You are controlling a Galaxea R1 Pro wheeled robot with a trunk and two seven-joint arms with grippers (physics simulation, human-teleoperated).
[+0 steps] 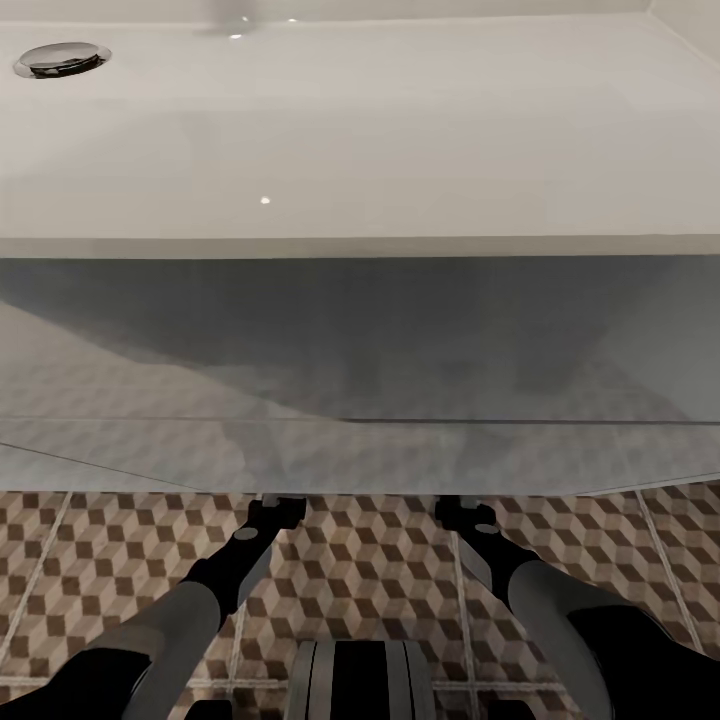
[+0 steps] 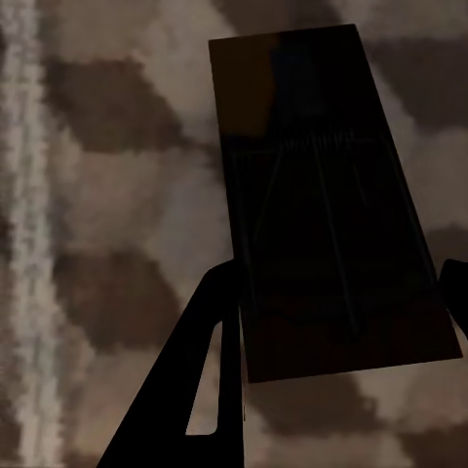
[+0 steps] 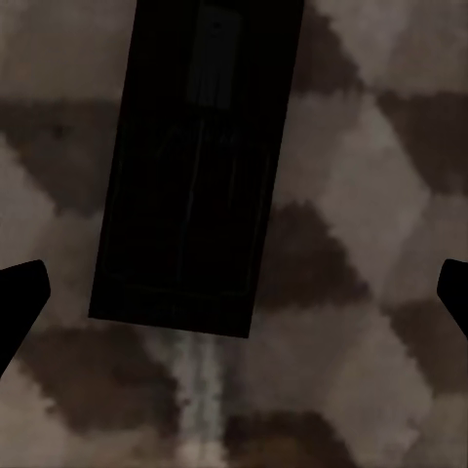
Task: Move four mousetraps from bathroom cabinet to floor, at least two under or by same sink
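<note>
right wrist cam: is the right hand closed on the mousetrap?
No. The right hand has its fingers spread wide, well clear of the dark mousetrap seen against the cube-patterned floor.

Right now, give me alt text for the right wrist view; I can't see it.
A dark rectangular mousetrap lies flat on the cube-patterned bathroom floor, between and beyond the right gripper's spread fingertips, which do not touch it.

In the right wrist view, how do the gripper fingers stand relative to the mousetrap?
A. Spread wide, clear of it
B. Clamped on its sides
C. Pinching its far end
A: the right gripper has its fingers at the picture's edges, apart from the mousetrap lying on the bathroom floor.
</note>
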